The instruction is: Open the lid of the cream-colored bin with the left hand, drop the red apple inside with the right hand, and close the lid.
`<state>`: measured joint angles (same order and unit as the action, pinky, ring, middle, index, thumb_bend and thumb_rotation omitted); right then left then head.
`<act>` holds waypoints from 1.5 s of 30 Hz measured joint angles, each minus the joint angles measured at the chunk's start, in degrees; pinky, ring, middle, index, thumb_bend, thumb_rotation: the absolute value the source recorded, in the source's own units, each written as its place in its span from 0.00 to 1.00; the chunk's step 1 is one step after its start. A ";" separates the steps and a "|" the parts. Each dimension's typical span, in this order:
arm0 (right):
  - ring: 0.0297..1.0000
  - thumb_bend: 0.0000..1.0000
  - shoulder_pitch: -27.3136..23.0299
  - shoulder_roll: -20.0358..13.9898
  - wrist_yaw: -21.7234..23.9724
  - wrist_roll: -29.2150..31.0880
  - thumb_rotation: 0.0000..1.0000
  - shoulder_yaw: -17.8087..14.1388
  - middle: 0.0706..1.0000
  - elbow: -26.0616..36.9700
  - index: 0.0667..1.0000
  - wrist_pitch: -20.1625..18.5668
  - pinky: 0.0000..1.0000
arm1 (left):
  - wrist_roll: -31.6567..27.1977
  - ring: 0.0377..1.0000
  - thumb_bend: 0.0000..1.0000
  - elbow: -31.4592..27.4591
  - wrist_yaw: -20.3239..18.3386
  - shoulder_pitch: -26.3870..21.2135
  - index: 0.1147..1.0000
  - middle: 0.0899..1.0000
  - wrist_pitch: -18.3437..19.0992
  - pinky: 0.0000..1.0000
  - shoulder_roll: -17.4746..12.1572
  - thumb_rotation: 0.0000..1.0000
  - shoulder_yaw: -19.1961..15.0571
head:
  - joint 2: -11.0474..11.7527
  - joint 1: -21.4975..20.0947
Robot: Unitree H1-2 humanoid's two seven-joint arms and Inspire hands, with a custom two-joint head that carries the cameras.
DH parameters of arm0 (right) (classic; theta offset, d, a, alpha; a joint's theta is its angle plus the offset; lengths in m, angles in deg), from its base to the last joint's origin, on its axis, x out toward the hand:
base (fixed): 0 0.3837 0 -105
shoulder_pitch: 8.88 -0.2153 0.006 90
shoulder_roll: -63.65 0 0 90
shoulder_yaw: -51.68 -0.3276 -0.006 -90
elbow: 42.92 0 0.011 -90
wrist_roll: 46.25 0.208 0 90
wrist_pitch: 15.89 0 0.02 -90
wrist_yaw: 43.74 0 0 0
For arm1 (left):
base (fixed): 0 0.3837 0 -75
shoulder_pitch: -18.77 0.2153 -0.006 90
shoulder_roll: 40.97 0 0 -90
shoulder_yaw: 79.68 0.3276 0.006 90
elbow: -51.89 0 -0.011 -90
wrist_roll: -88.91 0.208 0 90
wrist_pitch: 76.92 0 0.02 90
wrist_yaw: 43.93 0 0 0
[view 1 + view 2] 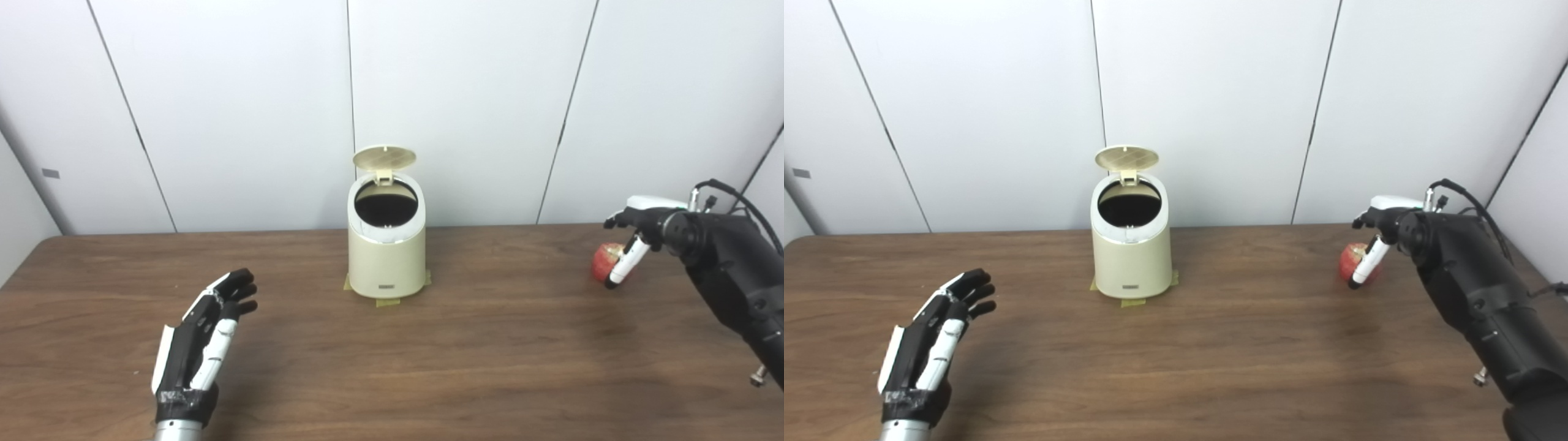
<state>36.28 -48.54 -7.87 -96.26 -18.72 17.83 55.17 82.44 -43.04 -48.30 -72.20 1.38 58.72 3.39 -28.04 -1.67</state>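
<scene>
The cream-colored bin [386, 257] stands at the back middle of the table with its round lid [384, 158] tipped up, showing the dark inside. The red apple [605, 260] is at the far right of the table. My right hand [634, 236] is over and around it, the thumb lying down across the apple's front and the fingers curled above it. Whether the hand grips the apple is unclear, and the apple's far side is hidden. My left hand [205, 334] hovers high above the table at the front left, open and holding nothing, well away from the bin.
Strips of tape [388, 301] hold the bin's base to the brown wooden table [478, 349]. White wall panels stand right behind the table's back edge. My right forearm [735, 282] reaches over the table's right end.
</scene>
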 measured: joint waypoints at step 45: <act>0.43 0.53 1.59 2.31 -19.25 -3.82 0.00 7.73 0.40 -5.85 0.46 2.53 0.34 | 1.01 0.80 0.60 -3.69 0.14 2.01 0.75 0.80 0.31 0.72 -0.01 0.61 0.86 | -1.41 0.18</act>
<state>37.87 -46.23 -27.12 -100.08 -10.98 11.98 57.70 83.45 -46.72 -48.16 -70.19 1.69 58.71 4.25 -29.44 -1.49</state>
